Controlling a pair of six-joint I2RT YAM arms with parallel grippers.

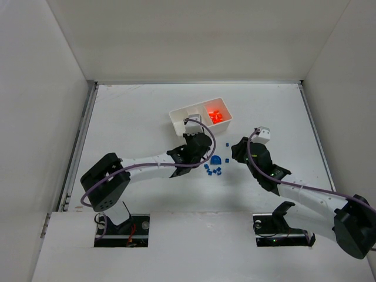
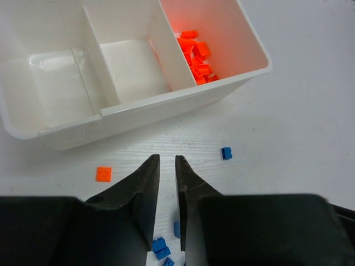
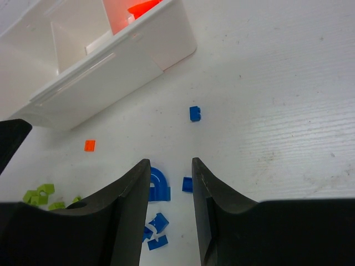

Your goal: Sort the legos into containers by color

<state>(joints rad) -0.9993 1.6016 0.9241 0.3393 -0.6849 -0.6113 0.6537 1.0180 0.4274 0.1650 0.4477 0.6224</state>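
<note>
1. My left gripper (image 2: 167, 160) hangs well above the table just in front of the tray (image 2: 155, 113), its jaws pinched to a sliver. I see no brick between the tips, though the view there is tight, so it may be nipping something I can't make out.
2. The tray's right bay holds the orange bricks (image 2: 197, 55); the middle and left bays are bare. A stray orange brick (image 2: 103, 174) lies just left of the gripper and a lone blue brick (image 2: 226, 153) lies to its right. The blue bricks (image 2: 161, 247) cluster under the wrist.
3. I judge this step to be a pick by the left gripper. If the pinch is empty, I'd reopen, centre over one brick only, square the jaws to its flat sides and come straight down.
4. The stray orange brick looks easiest: it sits alone, with its bay close by. I'd lift clear of the tray wall before crossing.
5. My right gripper (image 3: 171, 163) sits half open and empty to the right of the blue arch (image 3: 160, 185), with green bricks (image 3: 40, 195) off to its left. I'd park it there so the arms don't crowd.
</note>
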